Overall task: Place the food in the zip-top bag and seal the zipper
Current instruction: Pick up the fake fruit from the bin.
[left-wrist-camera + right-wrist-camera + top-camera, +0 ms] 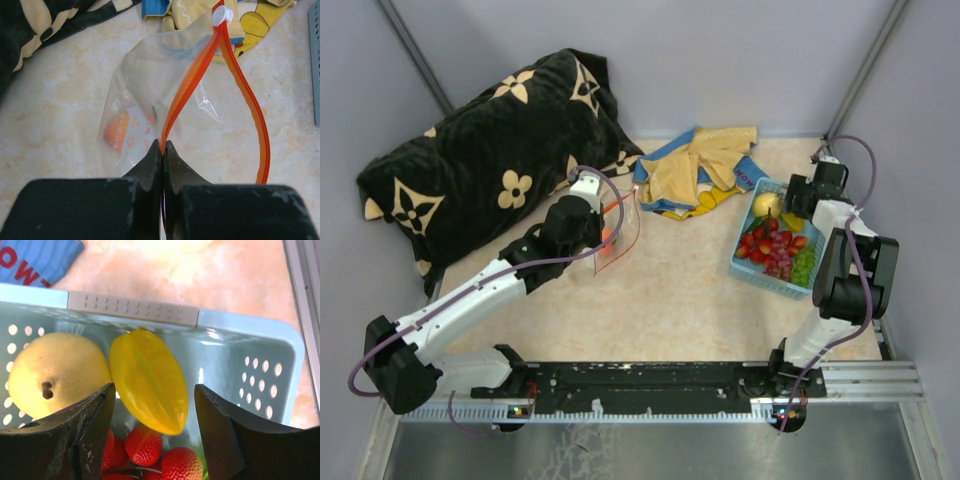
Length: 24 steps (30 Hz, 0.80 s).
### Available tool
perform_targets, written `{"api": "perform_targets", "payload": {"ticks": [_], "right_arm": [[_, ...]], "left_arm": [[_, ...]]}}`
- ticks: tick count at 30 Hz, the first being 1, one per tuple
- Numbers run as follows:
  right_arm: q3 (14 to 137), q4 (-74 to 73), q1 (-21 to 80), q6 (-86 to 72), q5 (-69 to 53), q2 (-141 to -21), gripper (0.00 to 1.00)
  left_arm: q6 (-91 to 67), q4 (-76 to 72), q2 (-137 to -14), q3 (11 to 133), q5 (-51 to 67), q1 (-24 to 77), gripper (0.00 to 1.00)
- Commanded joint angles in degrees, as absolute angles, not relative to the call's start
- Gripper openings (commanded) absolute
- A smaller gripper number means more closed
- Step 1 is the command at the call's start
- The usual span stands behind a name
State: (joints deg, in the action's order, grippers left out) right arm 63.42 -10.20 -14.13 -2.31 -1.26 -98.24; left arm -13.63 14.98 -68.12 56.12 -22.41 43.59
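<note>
From above, my right arm covers the far corner of the light-blue basket (770, 285), and my right wrist view cuts the basket off just past the red berries (145, 445). The zip-top bag (145, 75) is so clear that overhead I make out little more than its outline. In my left wrist view its near end is hidden behind my left gripper (162, 145). An orange piece (117, 131) inside it is blurred by plastic and a printed patch; which fruit it is, I cannot tell.

The table (660, 300) is pale marbled beige, closed in by plain grey-lilac walls (720, 60), with a metal rail (650, 385) along its near edge. A black cushion (490, 150) with cream flowers lies far left. A yellow-and-blue cloth (705, 170) is crumpled at the back, between cushion and basket.

My left gripper is clamped on the zipper (192, 75), pinching one side of the red-orange strip. The other side bows away, so the mouth gapes, and both sides meet at the white tip (221, 15). Most of the food (780, 245) lies in the basket, well apart from the bag. My right gripper (152, 390) hangs over it, fingers spread, with a yellow ridged fruit (150, 365) between them and a round yellow fruit (55, 372) beside one finger. Whether the fingers touch anything I cannot tell.
</note>
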Motion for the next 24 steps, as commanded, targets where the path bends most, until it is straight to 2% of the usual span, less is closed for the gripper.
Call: {"api": "perform_targets", "payload": {"ticks": [1,16,24], "right_arm": [[65.58,-4.10,-14.47,-3.47,-0.75,-98.45,0.66],[70.05,-18.30,-14.50,5.30,-8.17,-106.32,0.70],[69.66,-16.53,-14.59,5.71,-5.87,-107.91,0.66]], "left_arm": [[-13.10,13.80,-67.14,55.98,-22.66,43.24,0.00],[-13.27,14.81,-67.50,56.43,-23.04,42.63,0.00],[-13.27,14.94,-67.54,56.52,-22.75,42.55,0.00]]}}
